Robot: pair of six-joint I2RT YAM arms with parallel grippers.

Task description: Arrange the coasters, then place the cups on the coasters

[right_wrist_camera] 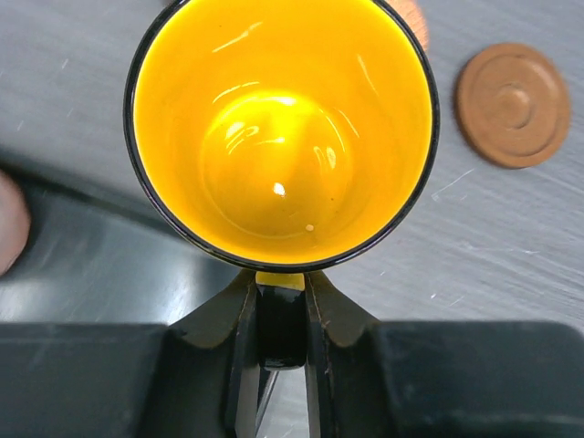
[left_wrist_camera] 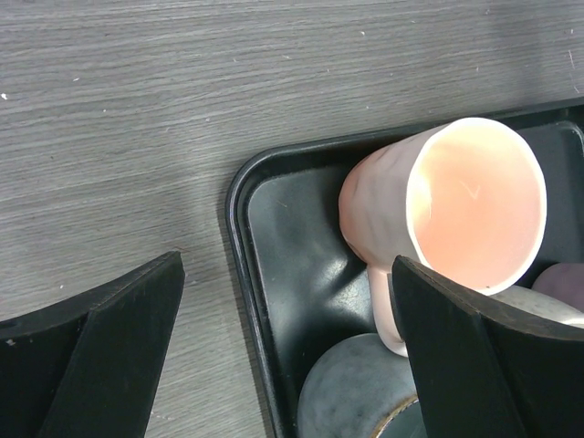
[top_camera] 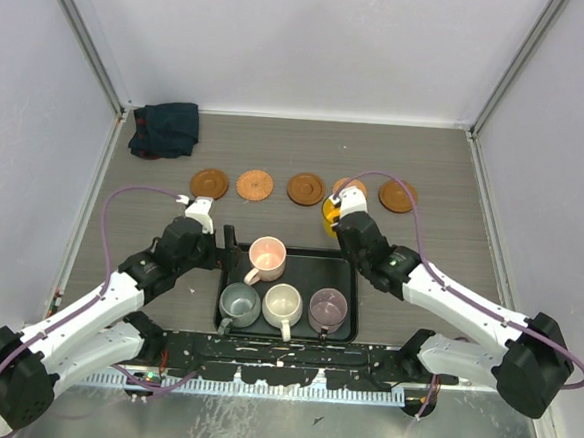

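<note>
The right hand (right_wrist_camera: 280, 315) pinches the handle of the yellow cup (right_wrist_camera: 278, 137) between its two fingers, carrying it between the far rim of the black tray (top_camera: 341, 268) and the row of five coasters (top_camera: 255, 184) laid out toward the desk's far edge. The cup stands upright, mouth up and long axis vertical, handle turned back toward the hand; whether its base touches the desk cannot be told. It sits just on the near side of the fourth coaster (top_camera: 349, 186) from the left, which it partly hides. The grip on so thin a handle looks slight, so the cup may swing or tilt as it is lowered, catch a raised coaster rim and land off-centre, or push the disc out of line. Over the tray's left rim, the left hand (left_wrist_camera: 287, 356) is spread wide, one finger outside the tray and one beside the pink cup (left_wrist_camera: 474, 201); dropping from there, it could strike the rim or knock the cup into its neighbours.
</note>
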